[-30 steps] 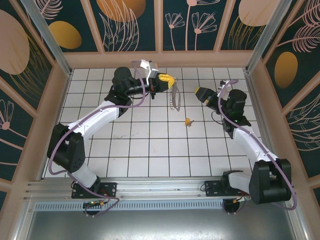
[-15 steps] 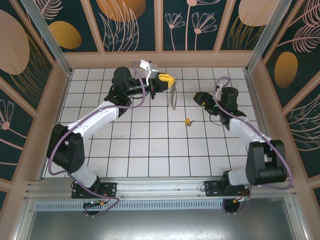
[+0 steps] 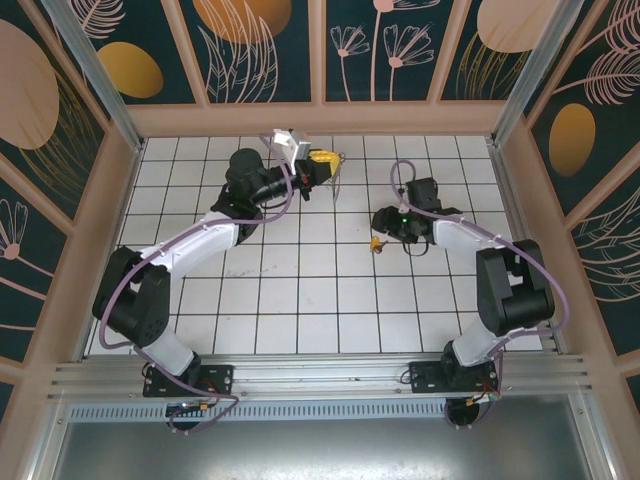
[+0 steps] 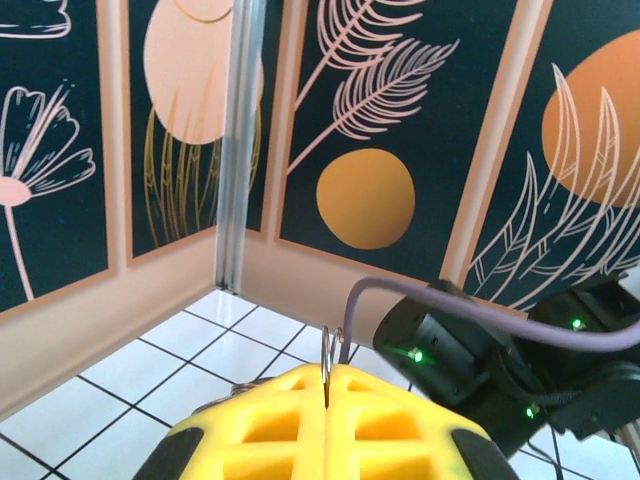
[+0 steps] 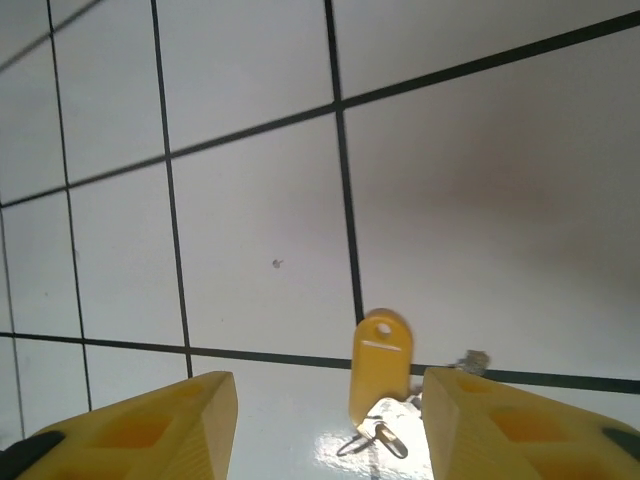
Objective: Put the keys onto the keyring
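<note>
brass-yellow keys (image 5: pixel 380 368), a flat tag with a small wire ring, lay on the white tiled floor (image 5: pixel 250 150) between the spread jaws of the right gripper (image 5: pixel 330 420). farther back, the left gripper (image 4: pixel 327 405) pinched the thin grey keyring (image 4: pixel 327 352) above the tiles.

The worktop (image 3: pixel 300 300) is a flat field of white square tiles with dark grout lines, framed by a beige border. On it, right of centre, lies the key (image 3: pixel 377 243), small and yellow. Seen from the right wrist, the key (image 5: pixel 378 368) lies flat across a grout line beside a crossing, a small wire ring at its near end. A tiny dark speck (image 5: pixel 277 264) marks a nearby tile.
</note>
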`<state>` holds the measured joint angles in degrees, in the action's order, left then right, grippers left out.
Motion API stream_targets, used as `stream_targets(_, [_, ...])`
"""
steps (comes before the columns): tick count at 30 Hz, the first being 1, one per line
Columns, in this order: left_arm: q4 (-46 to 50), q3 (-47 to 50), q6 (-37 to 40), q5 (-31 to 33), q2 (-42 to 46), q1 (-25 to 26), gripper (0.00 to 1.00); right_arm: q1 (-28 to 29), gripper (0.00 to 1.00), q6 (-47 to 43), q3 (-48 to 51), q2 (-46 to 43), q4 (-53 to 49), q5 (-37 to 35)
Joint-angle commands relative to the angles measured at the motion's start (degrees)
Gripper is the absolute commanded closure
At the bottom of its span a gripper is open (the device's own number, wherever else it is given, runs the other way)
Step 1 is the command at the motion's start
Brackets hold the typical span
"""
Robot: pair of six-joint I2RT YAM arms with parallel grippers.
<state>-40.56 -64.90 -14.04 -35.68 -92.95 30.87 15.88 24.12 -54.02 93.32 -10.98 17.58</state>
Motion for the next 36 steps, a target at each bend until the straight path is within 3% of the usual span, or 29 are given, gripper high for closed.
stream_targets(1, [-4.7, 1.2, -1.0, 2.0, 3.5, 0.1, 1.00, 1.4, 0.50, -4.6, -2.9, 2.6, -2.4, -2.7])
stream_targets(9, [-5.7, 3.3, -1.3, 2.8, 5.0, 0.2, 1.00, 3.2, 0.55, -6.9, -6.4, 8.1, -4.3, -4.6])
stream_targets(16, [-5.7, 4.2, -0.9, 2.7, 5.9, 0.1, 1.00, 3.8, 0.52, -5.5, -3.1, 7.8, -3.1, -4.2])
stream_targets(30, [-6.4, 5.2, -0.9, 2.6, 6.5, 0.0, 1.00, 5.1, 0.55, -1.0, 6.1, -0.2, -2.6, 3.3])
stream_targets(36, [-7.0, 5.0, -1.3, 2.0, 6.3, -0.1, 1.00, 5.7, 0.55, -0.2, 5.5, -5.3, -3.6, -0.7])
